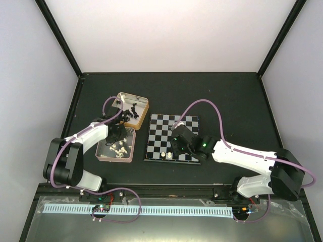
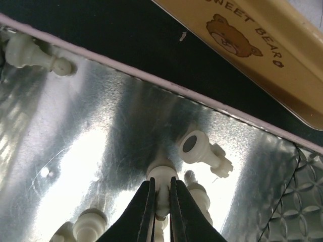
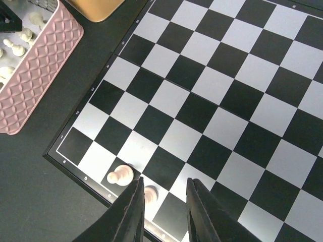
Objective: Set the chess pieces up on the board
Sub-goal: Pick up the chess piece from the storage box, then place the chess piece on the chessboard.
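Chess pieces [image 2: 202, 148] in pink tin [image 3: 40, 75] are white, left tool [image 2: 162, 182] pinching one; right tool [image 3: 164, 189] ajar above board [image 3: 227, 101].

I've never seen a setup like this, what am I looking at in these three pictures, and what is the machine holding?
It is a robot: a left arm and a right arm bolted to a table, each ending in a two-finger gripper. The wide picture looks down from above; the other two come from cameras on the wrists. On the table lie a chessboard, a pink-rimmed tin of white pieces and a gold tin of black pieces. The left gripper is shut on one white piece inside the pink-rimmed tin. The right gripper holds nothing; it hangs open over two standing white pieces at the chessboard's near edge.
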Available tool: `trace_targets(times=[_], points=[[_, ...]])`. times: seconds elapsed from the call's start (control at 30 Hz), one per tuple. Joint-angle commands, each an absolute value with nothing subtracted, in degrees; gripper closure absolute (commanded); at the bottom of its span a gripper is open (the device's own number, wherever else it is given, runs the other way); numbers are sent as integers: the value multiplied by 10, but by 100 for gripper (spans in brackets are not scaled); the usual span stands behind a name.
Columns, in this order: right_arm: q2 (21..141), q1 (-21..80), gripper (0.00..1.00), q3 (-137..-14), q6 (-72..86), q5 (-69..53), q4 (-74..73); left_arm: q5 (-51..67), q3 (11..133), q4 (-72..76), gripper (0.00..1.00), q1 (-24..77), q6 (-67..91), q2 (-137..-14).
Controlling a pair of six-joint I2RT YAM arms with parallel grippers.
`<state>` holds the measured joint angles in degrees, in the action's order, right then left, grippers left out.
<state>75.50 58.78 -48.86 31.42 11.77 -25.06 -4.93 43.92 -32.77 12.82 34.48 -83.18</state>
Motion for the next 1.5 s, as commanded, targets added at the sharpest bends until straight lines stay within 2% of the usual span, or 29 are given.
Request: trace_targets(times=[0.0, 0.27, 0.5, 0.73, 0.97, 1.47], points=[[727, 585, 76, -476, 322, 145, -230, -67, 459, -359, 99, 125, 336, -797], [676, 566, 76, -447, 361, 157, -203, 16, 476, -380, 98, 157, 332, -708], [646, 508, 76, -408, 405, 120, -188, 69, 491, -381, 97, 263, 360, -687], [648, 493, 75, -393, 414, 107, -187, 52, 490, -386, 96, 378, 407, -726], [658, 493, 75, -389, 417, 100, -179, 44, 510, -392, 96, 447, 417, -809], [658, 493, 75, -378, 418, 96, -173, 58, 545, -405, 96, 485, 412, -883]])
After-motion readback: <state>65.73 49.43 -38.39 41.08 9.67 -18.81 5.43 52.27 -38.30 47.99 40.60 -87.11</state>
